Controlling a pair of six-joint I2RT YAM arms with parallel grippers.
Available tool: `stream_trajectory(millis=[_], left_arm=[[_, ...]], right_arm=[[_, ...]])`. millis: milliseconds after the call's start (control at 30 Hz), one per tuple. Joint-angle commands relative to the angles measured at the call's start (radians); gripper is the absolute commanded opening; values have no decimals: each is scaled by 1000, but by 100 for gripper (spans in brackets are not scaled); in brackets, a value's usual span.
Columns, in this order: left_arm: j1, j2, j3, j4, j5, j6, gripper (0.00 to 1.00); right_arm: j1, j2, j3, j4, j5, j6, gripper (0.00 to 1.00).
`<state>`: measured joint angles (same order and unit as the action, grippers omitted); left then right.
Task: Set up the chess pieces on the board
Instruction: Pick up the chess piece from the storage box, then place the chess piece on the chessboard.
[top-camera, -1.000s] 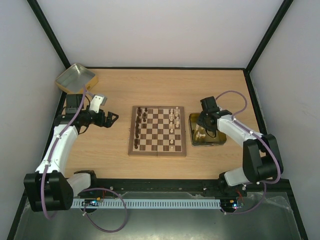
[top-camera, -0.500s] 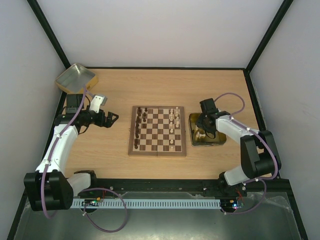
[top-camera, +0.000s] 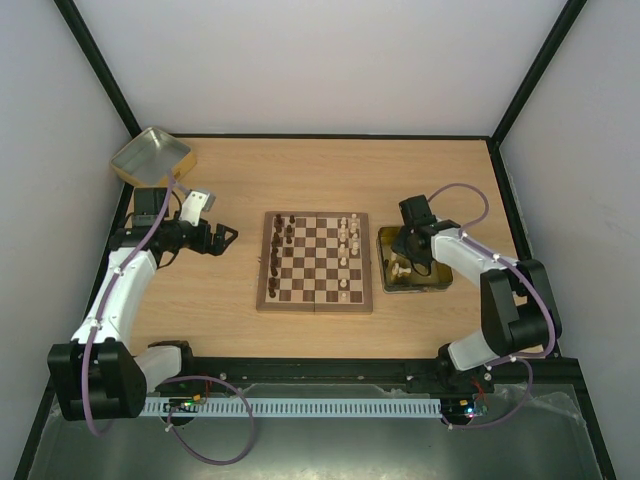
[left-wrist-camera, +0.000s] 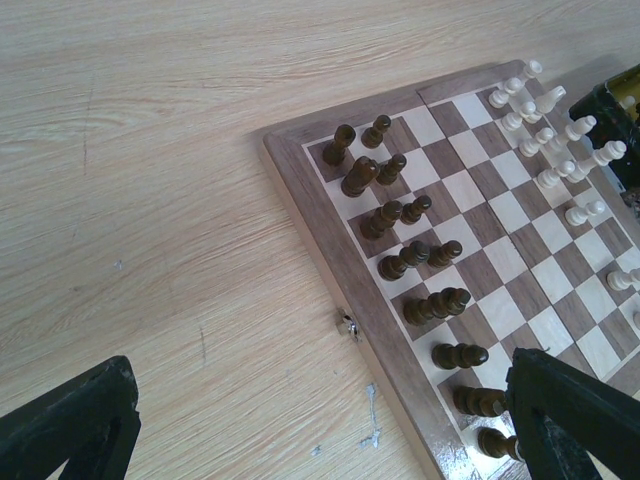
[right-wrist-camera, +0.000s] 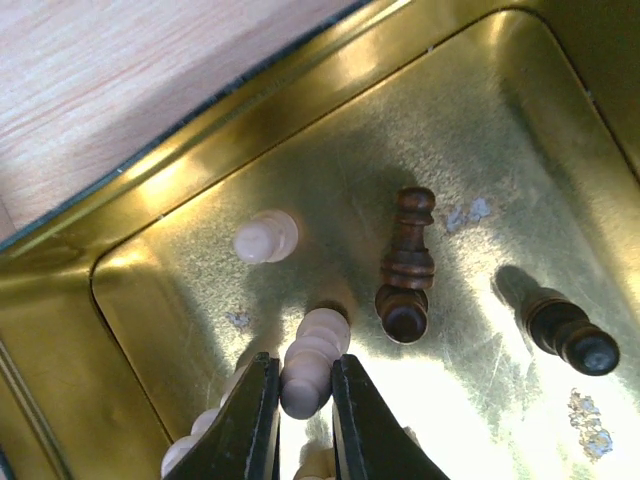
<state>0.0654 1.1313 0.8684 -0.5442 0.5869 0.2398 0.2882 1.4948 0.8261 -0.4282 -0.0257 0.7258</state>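
Dark brown turned wooden pieces (left-wrist-camera: 400, 215) mostly fill the checked wooden board's (top-camera: 315, 262) left side, cream ones (left-wrist-camera: 555, 140) fewer opposite; right of it the right gripper (right-wrist-camera: 305, 400) pinches a cream piece (right-wrist-camera: 308, 372) inside the gold metal tray (right-wrist-camera: 200, 145), left gripper (top-camera: 226, 238) wide.

The left gripper (top-camera: 226, 239) points to 3 o'clock with its fingers wide apart. The right arm (top-camera: 478, 260) bends toward 10 o'clock. The right gripper (top-camera: 402, 262) points down, pinching a pale chess piece (right-wrist-camera: 310, 362).

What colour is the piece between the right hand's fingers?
Pale cream; the piece shows best in the right wrist view.
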Motion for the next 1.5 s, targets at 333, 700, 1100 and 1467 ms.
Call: stream_trajectory(millis=[333,700,1100,1467], left_arm=[[-9,7,-12,-8,19,9,99],[-9,-3,-13,-8,14,8,99],[-9,-2,-15,-5,12,8,99],[-9,-3,-15,-6,13,7,99]], right_arm=[[1,-147,79,-149,83,-25,9],[172,-187,213,-263,159,7,8],[350,-142,171,-238,128,54,8],[446,-100,105,-198,95,81,8]])
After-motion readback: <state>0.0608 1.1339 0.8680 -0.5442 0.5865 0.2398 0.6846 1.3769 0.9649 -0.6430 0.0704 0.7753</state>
